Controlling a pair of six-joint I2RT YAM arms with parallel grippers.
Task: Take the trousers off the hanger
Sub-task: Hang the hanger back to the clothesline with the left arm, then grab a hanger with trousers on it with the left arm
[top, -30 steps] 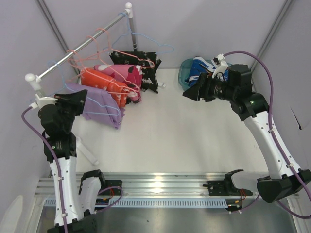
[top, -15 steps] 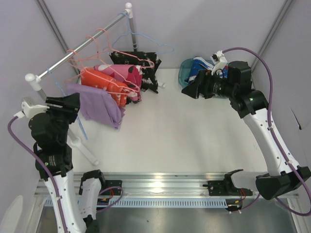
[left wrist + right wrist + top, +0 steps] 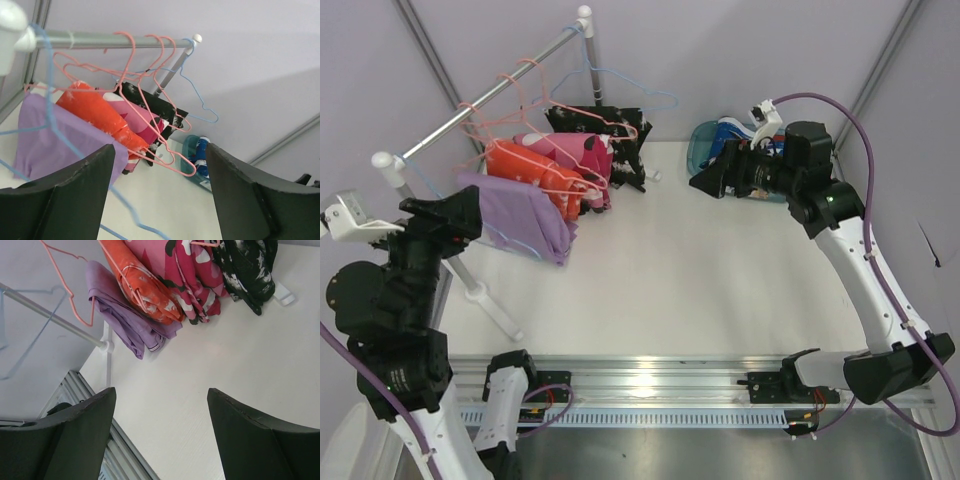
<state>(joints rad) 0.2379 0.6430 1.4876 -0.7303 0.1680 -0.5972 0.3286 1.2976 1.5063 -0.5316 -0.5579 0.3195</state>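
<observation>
Several trousers lie on the table below the rail: lavender, orange, pink-magenta and black speckled. A blue-white-red pair lies in the teal basket. My left gripper is open just left of the lavender pair and holds nothing. In the left wrist view a thin blue hanger wire crosses the space between its fingers, with the lavender cloth beyond. My right gripper stands open and empty in front of the basket. It faces the row of trousers.
The rack's white foot stands on the table beside my left arm. Empty pink hangers and a blue one hang on the rail. Grey walls close in behind and on both sides.
My left gripper has opened, letting go of the blue hanger, and the arm has drawn back toward the near left. The right gripper has risen slightly toward the basket.
</observation>
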